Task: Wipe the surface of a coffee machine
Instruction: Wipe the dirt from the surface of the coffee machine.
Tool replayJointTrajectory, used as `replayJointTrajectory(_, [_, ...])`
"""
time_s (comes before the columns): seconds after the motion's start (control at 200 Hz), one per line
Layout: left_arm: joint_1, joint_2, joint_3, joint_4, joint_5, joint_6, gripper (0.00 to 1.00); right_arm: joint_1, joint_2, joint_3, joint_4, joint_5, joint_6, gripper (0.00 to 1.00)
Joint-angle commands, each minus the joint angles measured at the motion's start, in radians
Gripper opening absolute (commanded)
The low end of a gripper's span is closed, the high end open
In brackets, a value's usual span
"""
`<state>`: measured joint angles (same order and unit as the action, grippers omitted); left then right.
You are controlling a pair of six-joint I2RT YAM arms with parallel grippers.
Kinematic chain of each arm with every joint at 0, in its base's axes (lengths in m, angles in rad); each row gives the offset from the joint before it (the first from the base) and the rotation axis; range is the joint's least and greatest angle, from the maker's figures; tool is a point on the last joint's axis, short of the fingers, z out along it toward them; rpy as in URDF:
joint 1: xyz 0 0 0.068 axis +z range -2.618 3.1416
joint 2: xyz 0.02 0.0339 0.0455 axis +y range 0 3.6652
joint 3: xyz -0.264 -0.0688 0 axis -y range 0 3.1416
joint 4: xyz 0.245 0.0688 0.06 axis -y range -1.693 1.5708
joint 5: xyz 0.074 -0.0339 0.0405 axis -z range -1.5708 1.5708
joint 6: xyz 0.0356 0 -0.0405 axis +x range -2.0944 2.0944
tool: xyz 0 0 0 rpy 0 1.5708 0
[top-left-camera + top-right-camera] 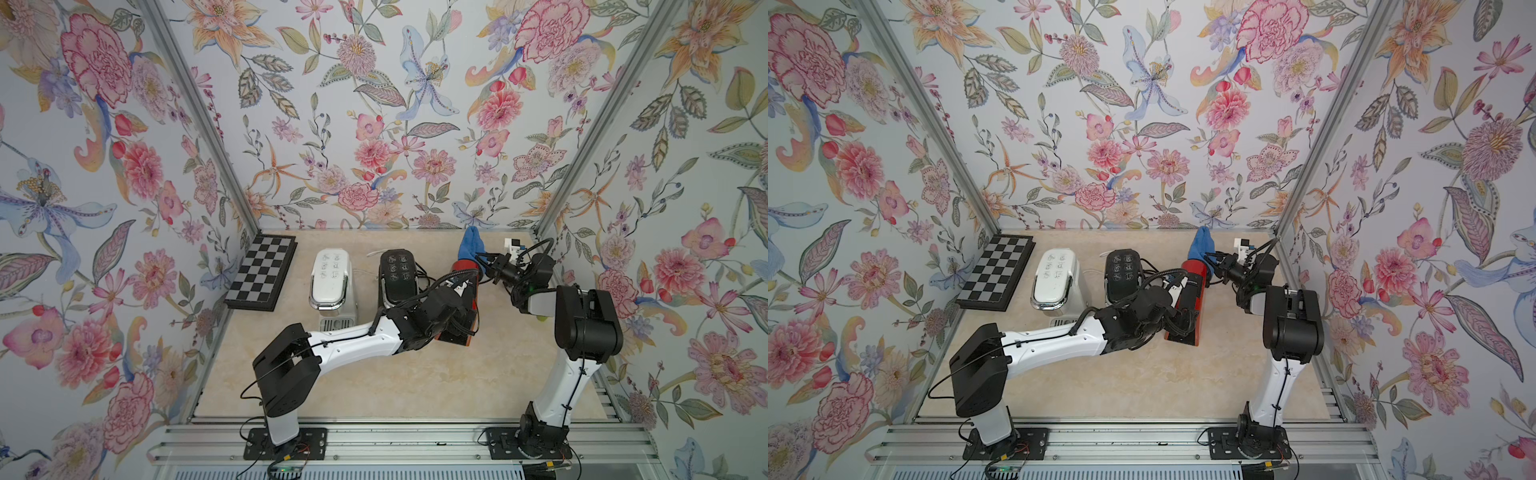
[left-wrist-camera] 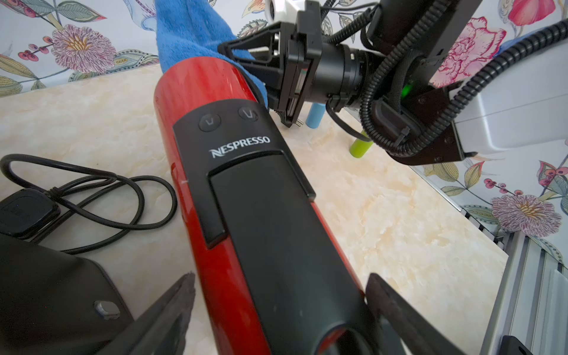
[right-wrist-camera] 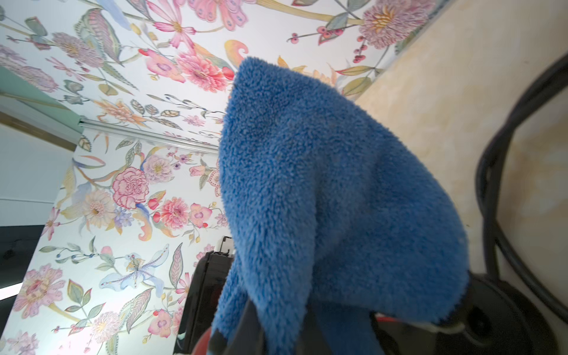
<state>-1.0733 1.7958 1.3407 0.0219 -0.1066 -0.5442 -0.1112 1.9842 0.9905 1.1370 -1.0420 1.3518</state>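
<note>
**Pin the machine, press the cloth flat, stroke along the shell**

We judge this to be the wiping stroke itself. The glossy red capsule coffee machine with the black top panel (image 1: 1196, 270) stands on the beige marbled tabletop (image 1: 415, 374), toward the back right. It is just beside a black coffee machine (image 1: 397, 274) and well apart from a white one (image 1: 330, 276).

The left gripper (image 2: 281, 276) straddles the red machine's front end. Its dark fingers (image 2: 172, 307) are spread wide and set against both flanks, which we read as a brace on the body. The right gripper (image 2: 246, 58) is pinched tight on a fluffy blue microfibre cloth (image 3: 322, 184). The cloth lies against the rounded rear of the red shell, and much of it stands up loose above the jaws.

To do this well, we would:

- **Use the pile, not the fingertips.** The right wrist should lean so the cloth's pile meets the shell rather than the hard fingertips. Only a small fold seems to be touching.
- **Stroke lengthwise with light pressure.** Strokes should run along the machine toward the black panel. Pushing sideways could tip a tall, narrow body.
- **Hold the brace.** The left grip should stay firm and low throughout.
- **Stop short of the left arm.** The two arms are close together over the machine.
- **Avoid the cable.** The loose cloth should stay clear of the coiled black power cable (image 2: 92, 190) beside the machine.
</note>
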Motion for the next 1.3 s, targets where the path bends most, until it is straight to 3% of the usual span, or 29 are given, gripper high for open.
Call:
replayJointTrajectory(0.0, [0.036,0.011,0.031,0.0,-0.034,0.02,0.87,0.017,0.05,0.048,0.331,-0.058,0.274,0.0])
replayJointTrajectory(0.085, [0.036,0.011,0.03,0.003,-0.033,0.02,0.87,0.028,0.056,0.052,0.311,-0.064,0.261,0.0])
replayJointTrajectory(0.38, [0.036,0.008,0.02,0.016,-0.022,0.014,0.87,0.028,0.029,-0.101,0.028,-0.03,-0.045,0.0])
replayJointTrajectory(0.58, [0.036,0.012,0.013,0.027,-0.019,0.011,0.87,0.016,0.101,-0.145,-0.004,-0.009,-0.115,0.0])
replayJointTrajectory(0.886, [0.039,0.01,-0.006,0.039,-0.014,0.003,0.87,0.05,0.108,-0.134,-0.366,0.08,-0.384,0.0])
replayJointTrajectory(1.076, [0.041,0.01,0.0,0.037,-0.007,0.012,0.87,0.049,0.004,-0.107,-0.236,-0.001,-0.257,0.0])
replayJointTrajectory(1.296, [0.041,-0.001,-0.002,0.037,-0.008,0.029,0.87,0.032,0.1,-0.009,0.297,-0.103,0.216,0.0])
